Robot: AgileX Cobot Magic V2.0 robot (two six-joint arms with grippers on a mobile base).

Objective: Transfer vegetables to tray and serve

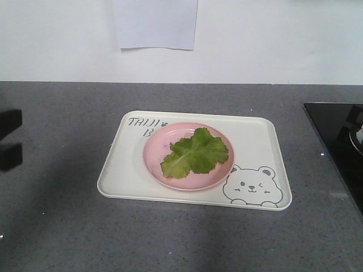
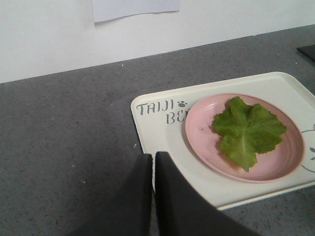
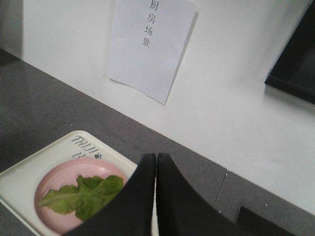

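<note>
A ruffled green lettuce leaf (image 1: 194, 154) lies flat on a round pink plate (image 1: 156, 160). The plate stands on the cream bear tray (image 1: 258, 141) on the grey counter. The leaf also shows in the left wrist view (image 2: 247, 130) and in the right wrist view (image 3: 81, 197). My left gripper (image 2: 153, 156) is shut and empty, over the counter, left of the tray. My right gripper (image 3: 156, 156) is shut and empty, high above the counter. Only my left gripper shows in the front view.
A black cooktop (image 1: 337, 141) lies at the right of the counter. A white wall with a paper sheet (image 1: 155, 24) runs along the back; the sheet also shows in the right wrist view (image 3: 147, 46). The dark shapes (image 1: 10, 139) at the left edge are my left gripper.
</note>
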